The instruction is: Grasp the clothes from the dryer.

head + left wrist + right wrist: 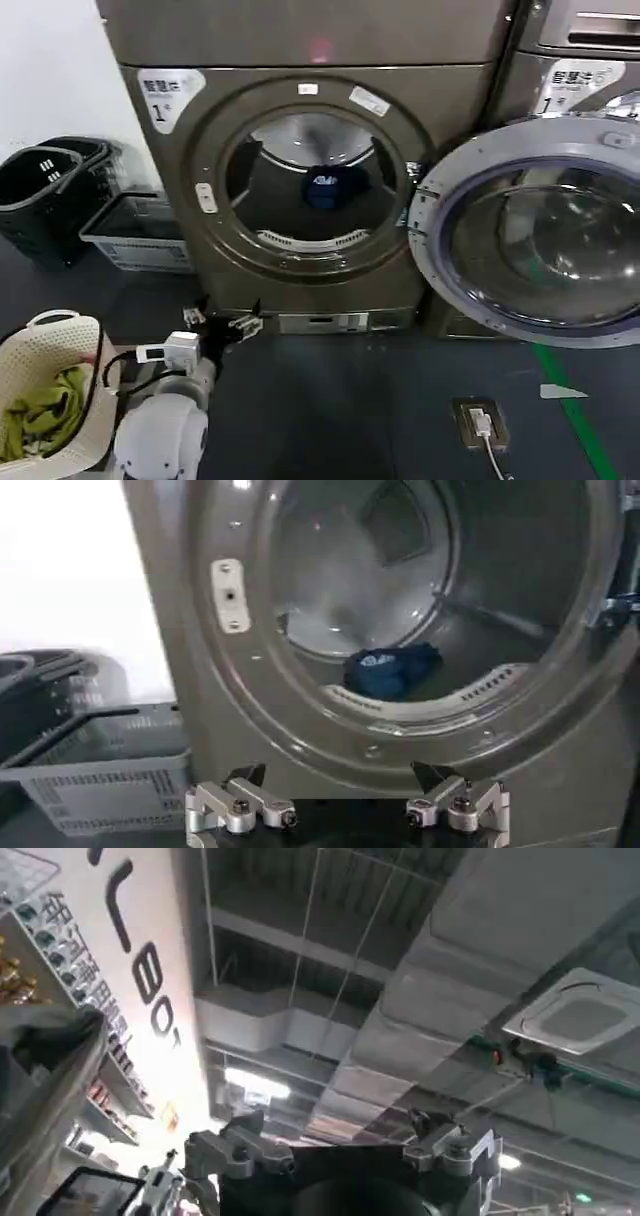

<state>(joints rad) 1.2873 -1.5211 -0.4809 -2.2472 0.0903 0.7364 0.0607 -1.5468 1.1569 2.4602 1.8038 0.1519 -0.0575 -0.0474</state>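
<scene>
The dryer (460, 100) is bronze-grey with a white "1" label, and its round glass door (428, 215) is swung open to the right. Inside the steel drum (330, 600) lies a small dark blue bundle of clothes (333, 187), seen again as the clothes (388, 668) in the left wrist view. My left gripper (222, 322) hangs low before the machine's bottom left, below the porthole and well short of the bundle. It is the left gripper (340, 773), open and holding nothing. My right gripper (335, 1123) is open too, turned up toward ceiling panels.
A white woven basket (40, 350) with yellow-green clothes (45, 410) stands at my lower left. Black baskets (40, 185) and a grey crate (135, 235) sit left of the dryer. A second machine (580, 60) stands on the right. A floor socket (480, 420) and a green line (570, 400) mark the dark floor.
</scene>
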